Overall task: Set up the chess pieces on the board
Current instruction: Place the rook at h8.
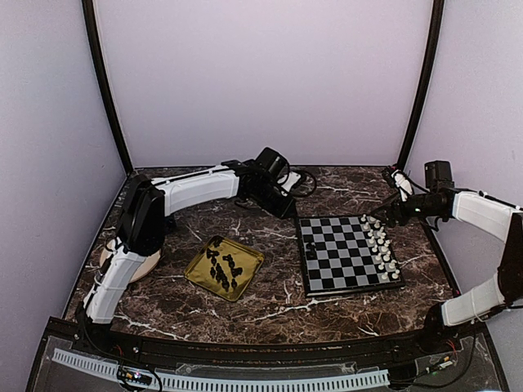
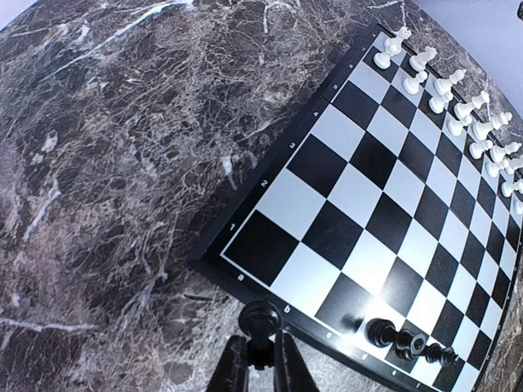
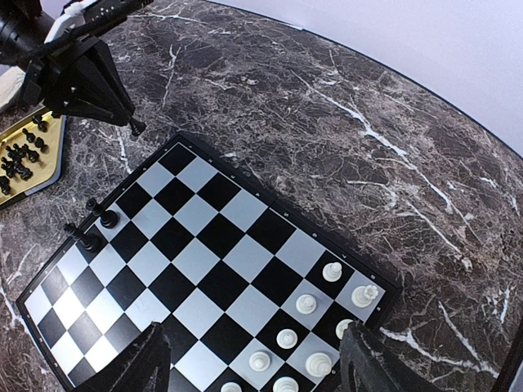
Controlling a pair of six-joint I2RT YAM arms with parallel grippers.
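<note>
The board [image 1: 343, 260] lies right of centre on the marble table. White chess pieces [image 1: 380, 243] stand in two rows along its right side. Two black pieces [image 2: 407, 340] stand near its left edge. More black pieces [image 1: 222, 268] lie in the gold tray [image 1: 245, 260]. My left gripper [image 2: 263, 349] is shut on a black piece [image 2: 261, 321], just outside the board's far left corner [image 1: 297, 219]. My right gripper [image 3: 253, 343] hangs open above the white rows [image 3: 306, 304], with nothing between its fingers [image 3: 140, 359].
A pale round plate [image 1: 145, 263] sits at the left, partly hidden by the left arm. Dark cables [image 1: 304, 181] lie at the back behind the left wrist. Enclosure walls surround the table.
</note>
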